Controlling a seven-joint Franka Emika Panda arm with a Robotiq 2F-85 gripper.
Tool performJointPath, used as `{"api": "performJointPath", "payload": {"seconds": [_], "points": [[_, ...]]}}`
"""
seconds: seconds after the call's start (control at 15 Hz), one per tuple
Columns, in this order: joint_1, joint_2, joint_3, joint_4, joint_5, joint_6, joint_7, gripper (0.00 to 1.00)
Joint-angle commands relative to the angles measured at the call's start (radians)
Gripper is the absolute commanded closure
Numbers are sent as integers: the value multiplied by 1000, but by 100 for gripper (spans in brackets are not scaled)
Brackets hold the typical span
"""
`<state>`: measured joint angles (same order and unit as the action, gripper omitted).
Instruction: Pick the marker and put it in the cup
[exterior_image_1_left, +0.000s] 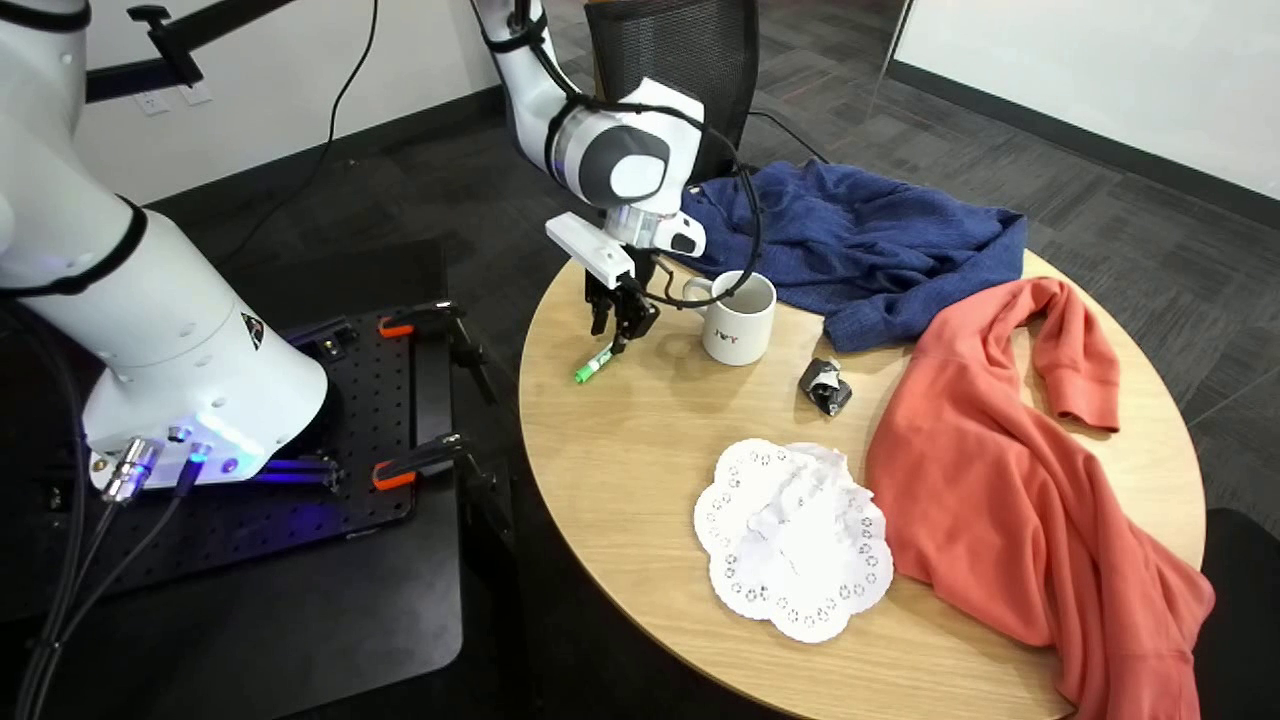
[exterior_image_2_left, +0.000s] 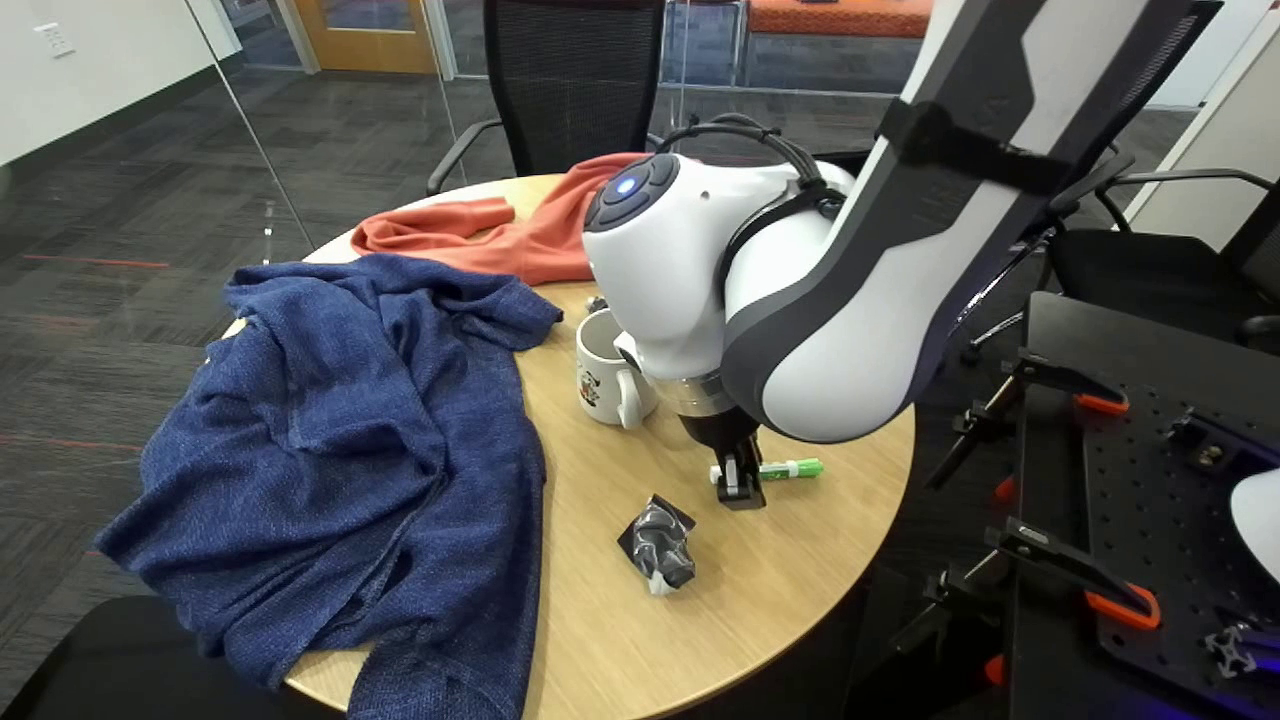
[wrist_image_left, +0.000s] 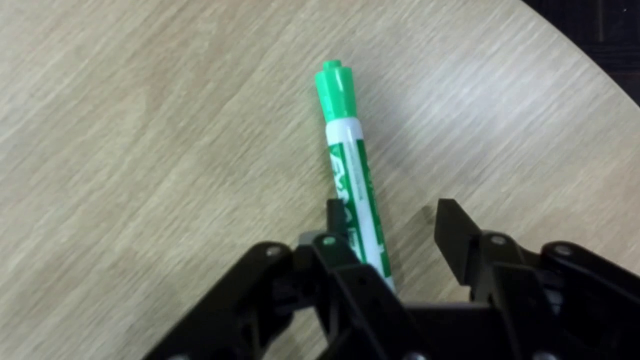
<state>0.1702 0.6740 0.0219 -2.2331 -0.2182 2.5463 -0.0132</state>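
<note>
The green and white marker lies on the round wooden table; it also shows in an exterior view and in the wrist view. My gripper is open, pointing down over the marker. In the wrist view the marker runs between the fingers, close to the left finger, which hides part of its lower end. Whether the finger touches it I cannot tell. The gripper also shows in both exterior views. The cup, a white mug, stands upright beside the gripper, its handle towards the arm.
A crumpled black wrapper lies near the mug, and another lies near the gripper. A blue cloth, a red garment and a white lacy doily lie on the table. The table edge is near the marker.
</note>
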Motion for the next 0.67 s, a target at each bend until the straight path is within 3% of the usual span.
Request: {"api": "performJointPath", "payload": {"seconds": [0.0,0.2,0.33,0.6], "points": [[7,4,-11,10,-7,8,16,80],[7,-3,-10,5,-5,7,17,100],[6,-33,-9,-16,-3,11,20,95],[-12,-147,-7,-94,13,38,29,95]]}}
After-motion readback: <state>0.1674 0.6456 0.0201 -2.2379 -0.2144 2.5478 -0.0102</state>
